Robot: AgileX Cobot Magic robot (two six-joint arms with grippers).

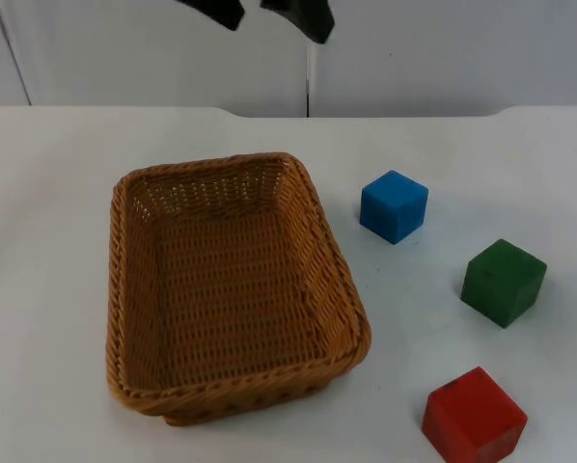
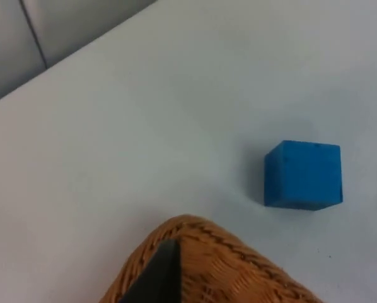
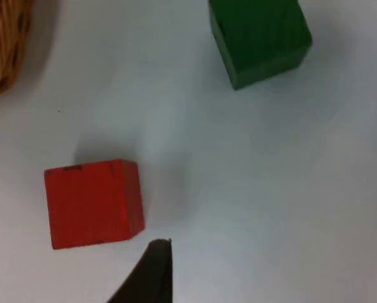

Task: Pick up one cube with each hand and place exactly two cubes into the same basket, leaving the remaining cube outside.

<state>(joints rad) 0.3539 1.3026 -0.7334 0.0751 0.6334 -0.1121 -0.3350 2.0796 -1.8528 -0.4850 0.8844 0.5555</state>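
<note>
From my station I see a rectangular brown woven wicker basket (image 1: 231,289) sitting left of centre on the white table top (image 1: 57,193), with nothing inside it. Three cubes lie on the table to its right, all outside it. The blue cube (image 1: 394,205) is the farthest, just beside the basket's far right corner but apart from it. The dark green cube (image 1: 503,282) sits nearer and further right, and the red cube (image 1: 474,417) is nearest of all, off the basket's near right corner. The three cubes are apart from one another.

In the left wrist view I look over a corner of the basket (image 2: 207,265) toward the blue cube (image 2: 303,175), so the left gripper hangs above the basket's rim; I cannot tell how far its pincer is open, and nothing is in its hold that I can see. In the right wrist view the right gripper hangs above the table close to the red cube (image 3: 92,203), with the green cube (image 3: 259,39) further off and the basket's edge (image 3: 5,44) to one side; again I cannot tell its opening.
</note>
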